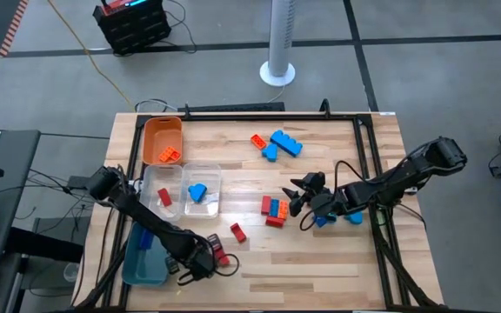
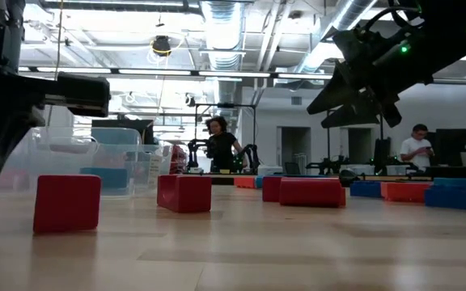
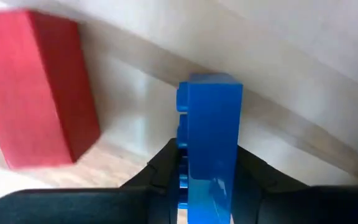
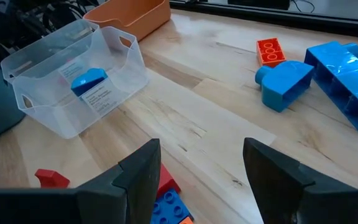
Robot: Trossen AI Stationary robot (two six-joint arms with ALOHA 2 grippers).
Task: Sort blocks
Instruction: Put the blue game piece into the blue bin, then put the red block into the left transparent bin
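A: Left pincer [image 3: 207,186]?
B: Shut tight on a blue block [image 3: 210,143], low over the surface [image 1: 320,261], just beside the teal tray [image 1: 142,256]. Block standing upright between the fingers [image 3: 157,171]. A red block [image 3: 36,93] right next to it.

A: Right pincer [image 4: 201,171]?
B: Held open, nothing inside. Hanging above a little pile of red, blue and orange blocks [image 1: 276,209], well apart from the teal tray, on the far side of the surface.

A: Other blocks?
B: One blue [image 4: 87,81] in the clear tray [image 4: 73,68], which sits just past the teal tray. One red [image 1: 164,197] in the clear tray beside that. Some orange ones [image 1: 169,155] in the orange tray [image 1: 159,135], farther along the same edge. More blue ones [image 4: 328,71] and one orange [image 4: 270,51] out in the open, well apart from the teal tray.
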